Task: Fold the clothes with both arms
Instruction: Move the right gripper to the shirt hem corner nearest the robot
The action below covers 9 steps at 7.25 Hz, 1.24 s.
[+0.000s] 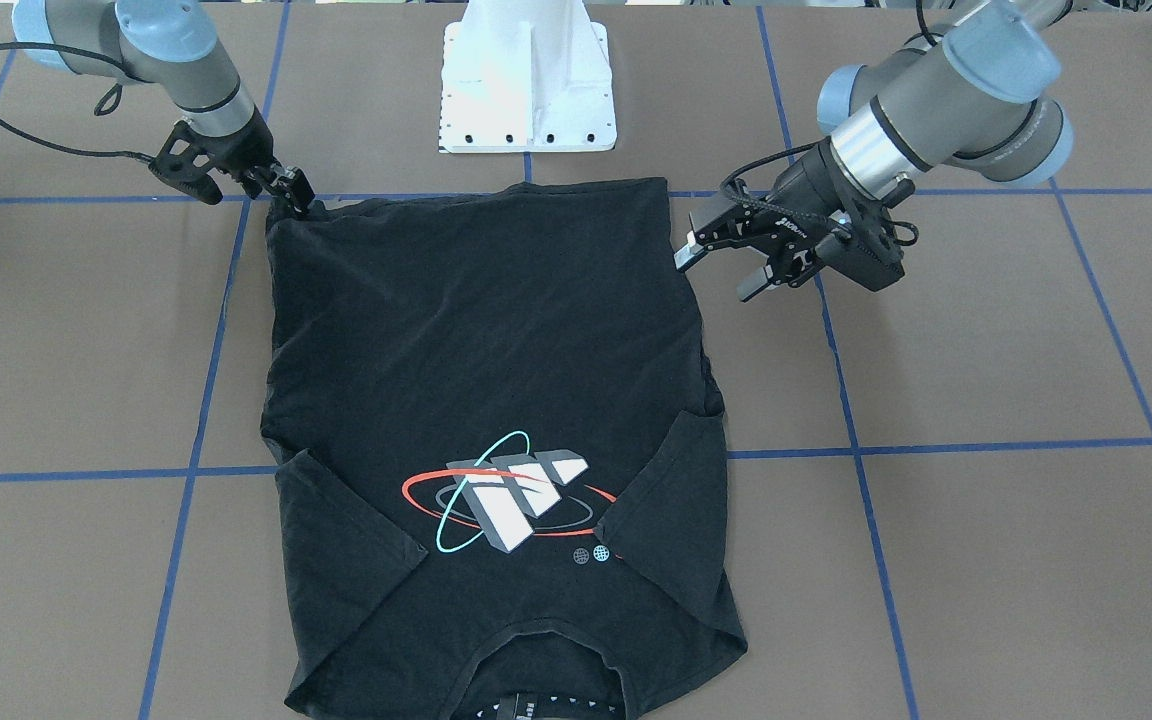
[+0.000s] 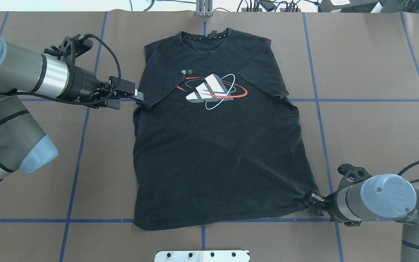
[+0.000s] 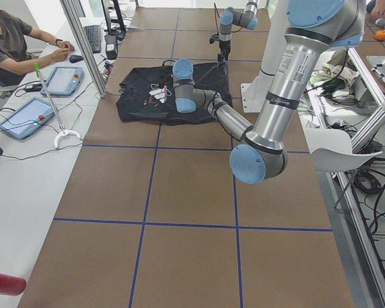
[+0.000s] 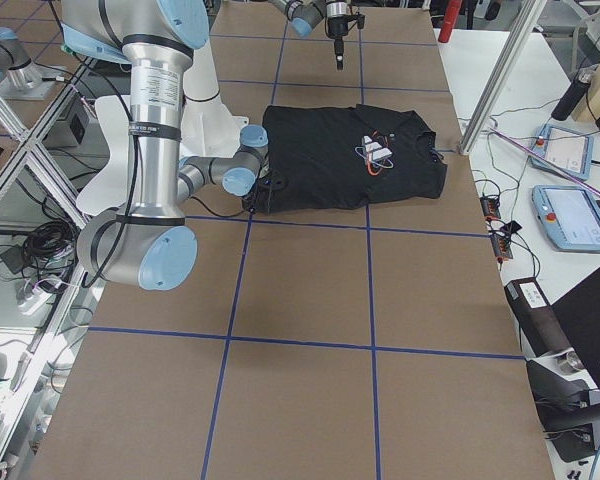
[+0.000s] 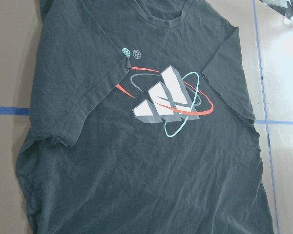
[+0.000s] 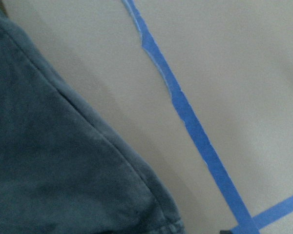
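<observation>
From the front, the black shirt point(image 1: 476, 330) lies flat on the brown surface point(image 1: 986, 380), print up, hem toward the robot and collar away, both sleeves turned in over the chest. The right hand point(image 1: 298, 200) is closing on one hem corner. The left hand point(image 1: 713, 276) hangs with its fingers spread wide, just beside the shirt's side edge and holding nothing. From overhead, the cloth bunches into small creases where the right hand point(image 2: 309, 199) is closing on the corner, and the left hand point(image 2: 134, 99) is next to the folded sleeve. From the left end, the shirt point(image 3: 141, 96) lies between the near left arm point(image 3: 276, 96) and the far right arm point(image 3: 228, 19); a person point(image 3: 9, 45) sits at a side table. From the right end, the near arm reaches low to the hem. The left wrist view looks down on the logo point(image 5: 168, 100). The right wrist view shows a hem corner beside blue tape point(image 6: 185, 112).
</observation>
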Motion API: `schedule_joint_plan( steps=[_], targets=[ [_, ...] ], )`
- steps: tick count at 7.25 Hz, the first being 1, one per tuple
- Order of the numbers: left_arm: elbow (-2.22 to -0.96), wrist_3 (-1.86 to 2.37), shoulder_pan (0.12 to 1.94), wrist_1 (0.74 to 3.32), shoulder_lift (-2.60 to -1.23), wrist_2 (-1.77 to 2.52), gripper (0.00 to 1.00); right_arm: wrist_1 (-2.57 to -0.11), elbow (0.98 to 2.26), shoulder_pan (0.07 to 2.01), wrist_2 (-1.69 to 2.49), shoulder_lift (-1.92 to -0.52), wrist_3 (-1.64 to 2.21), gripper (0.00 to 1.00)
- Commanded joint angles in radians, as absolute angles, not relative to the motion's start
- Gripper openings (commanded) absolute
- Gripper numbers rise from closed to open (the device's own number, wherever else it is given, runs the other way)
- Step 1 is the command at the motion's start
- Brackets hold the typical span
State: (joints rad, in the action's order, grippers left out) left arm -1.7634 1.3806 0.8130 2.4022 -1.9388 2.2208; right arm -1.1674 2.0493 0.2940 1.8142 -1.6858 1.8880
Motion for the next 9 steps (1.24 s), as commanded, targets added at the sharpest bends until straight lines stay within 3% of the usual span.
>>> schedule_joint_plan(
  steps=[1, 2, 3, 9],
  targets=[
    [-1.764, 1.381, 0.813, 2.402, -1.939, 2.221, 1.00, -1.166, 2.048, 0.291, 1.815, -1.684, 1.891, 0.64],
    [-1.764, 1.381, 0.811, 2.402, -1.934, 2.221, 1.00, -1.164, 2.051, 0.291, 1.815, -1.684, 1.896, 0.27],
    [-1.764, 1.381, 0.813, 2.402, -1.934, 2.221, 1.00, -1.161, 2.052, 0.291, 1.816, -1.684, 1.894, 0.00],
    [-1.837, 1.492, 0.773, 2.381, -1.912, 2.182, 0.99, -1.163, 2.175, 0.295, 1.830, -1.753, 1.894, 0.00]
  ],
)
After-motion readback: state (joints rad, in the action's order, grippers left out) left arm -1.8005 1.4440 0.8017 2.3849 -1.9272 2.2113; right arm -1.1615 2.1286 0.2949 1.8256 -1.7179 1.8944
